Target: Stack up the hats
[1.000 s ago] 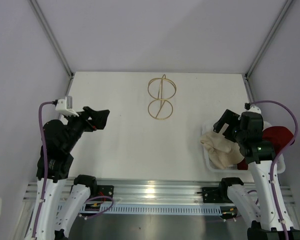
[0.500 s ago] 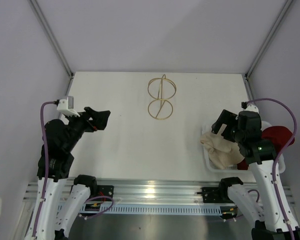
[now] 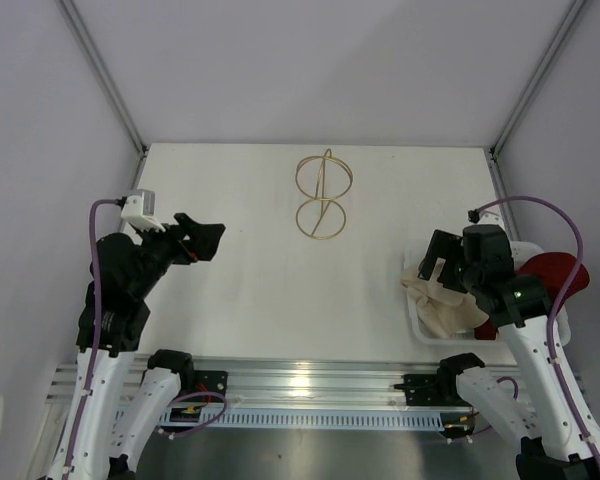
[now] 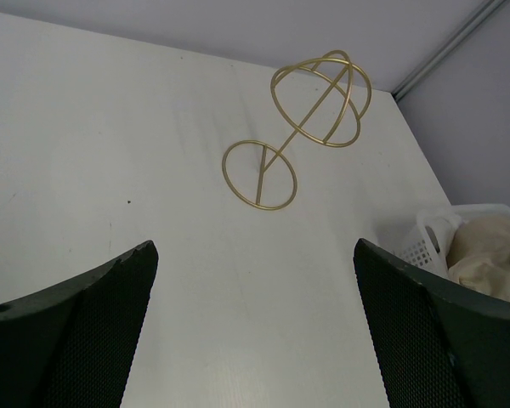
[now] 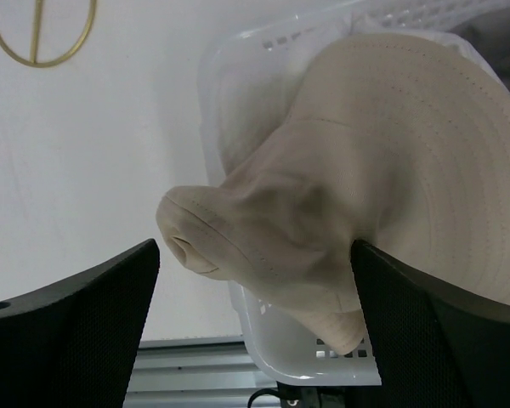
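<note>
Our right gripper (image 5: 253, 246), jaws wide open, hovers over the cream hat (image 5: 382, 144) draped across the basket (image 5: 263, 344) rim at the right of the counter (image 5: 85, 153); we should descend onto its bunched crown, clear of the mesh.

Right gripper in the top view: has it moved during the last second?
Yes. The right gripper has shifted slightly left, toward the gold stand's side, over the cream hat in the basket.

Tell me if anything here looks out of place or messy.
The cream hat is crumpled and spills over the rim of the white basket toward the table instead of lying inside. The gold wire stand stands upright and bare. Nothing looks damaged.
</note>
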